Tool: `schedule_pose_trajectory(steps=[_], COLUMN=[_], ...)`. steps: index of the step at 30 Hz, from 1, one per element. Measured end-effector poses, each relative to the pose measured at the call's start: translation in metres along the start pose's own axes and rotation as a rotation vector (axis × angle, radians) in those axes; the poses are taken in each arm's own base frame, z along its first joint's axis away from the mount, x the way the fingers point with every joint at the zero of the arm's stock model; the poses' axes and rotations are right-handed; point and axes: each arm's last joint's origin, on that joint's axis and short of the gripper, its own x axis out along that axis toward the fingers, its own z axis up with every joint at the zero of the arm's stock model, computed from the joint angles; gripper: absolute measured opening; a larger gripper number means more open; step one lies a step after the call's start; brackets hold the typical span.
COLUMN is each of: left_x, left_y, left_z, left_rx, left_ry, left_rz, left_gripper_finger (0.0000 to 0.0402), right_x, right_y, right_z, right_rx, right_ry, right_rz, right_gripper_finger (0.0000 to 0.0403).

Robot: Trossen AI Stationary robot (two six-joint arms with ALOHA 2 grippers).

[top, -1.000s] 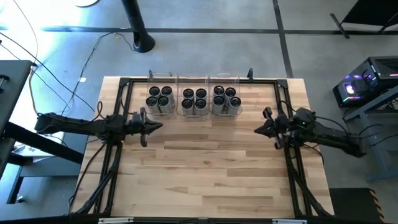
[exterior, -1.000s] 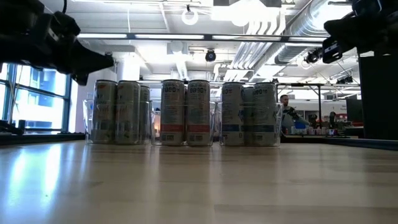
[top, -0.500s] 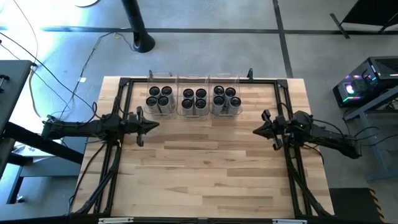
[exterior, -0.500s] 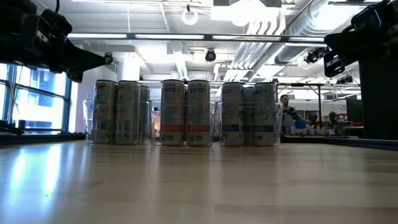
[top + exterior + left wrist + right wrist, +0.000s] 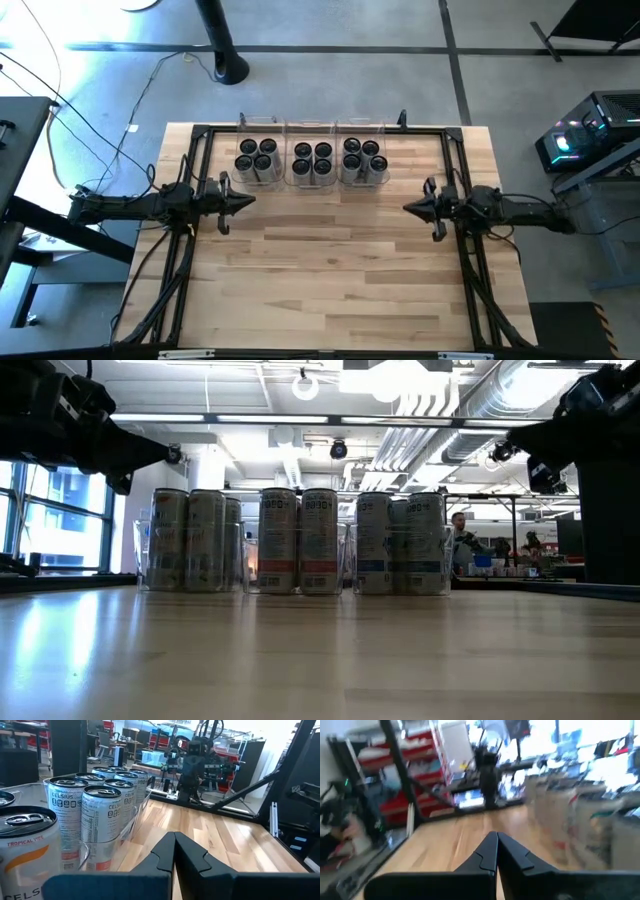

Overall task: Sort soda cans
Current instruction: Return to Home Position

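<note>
Several soda cans stand upright on their bases in three clear plastic bins at the table's far side: the left bin (image 5: 257,160), the middle bin (image 5: 313,162) and the right bin (image 5: 364,159). They show in a row in the low view (image 5: 298,541) and in the left wrist view (image 5: 100,815). My left gripper (image 5: 250,201) is shut and empty, above the table, near and left of the bins. My right gripper (image 5: 408,208) is shut and empty, above the table, near and right of the bins.
A dark frame (image 5: 320,129) runs round the table's far edge and sides. Bare wooden tabletop (image 5: 330,270) lies between the arms and toward the near edge. A person (image 5: 458,540) shows far off in the room behind.
My left gripper has drawn back a little toward the table's left edge. My right gripper has come down a little and moved slightly toward the table's middle and now points level at the left arm. Both stay shut. The cans have not moved.
</note>
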Motion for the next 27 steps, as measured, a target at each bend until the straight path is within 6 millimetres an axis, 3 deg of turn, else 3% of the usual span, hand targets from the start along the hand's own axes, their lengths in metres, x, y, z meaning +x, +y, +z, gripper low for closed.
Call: schedule_pose_trajectory(steps=[9, 16, 27], left_x=[0.0, 0.0001, 0.0001], left_y=[0.0003, 0.0012, 0.0012], left_z=[-0.0015, -0.0068, -0.0068], left_rx=[0.011, 0.182, 0.186], left_ry=[0.015, 0.071, 0.072], left_rz=[0.004, 0.008, 0.008], left_gripper_finger=[0.0, 0.0, 0.0], right_x=[0.0006, 0.0006, 0.0006], right_y=[0.0063, 0.0063, 0.0063], right_z=[-0.0093, -0.0094, -0.0095], right_rx=[-0.021, -0.028, -0.024], right_ry=[0.098, 0.099, 0.101], right_rz=[0.048, 0.048, 0.047], right_gripper_finger=[0.0, 0.0, 0.0])
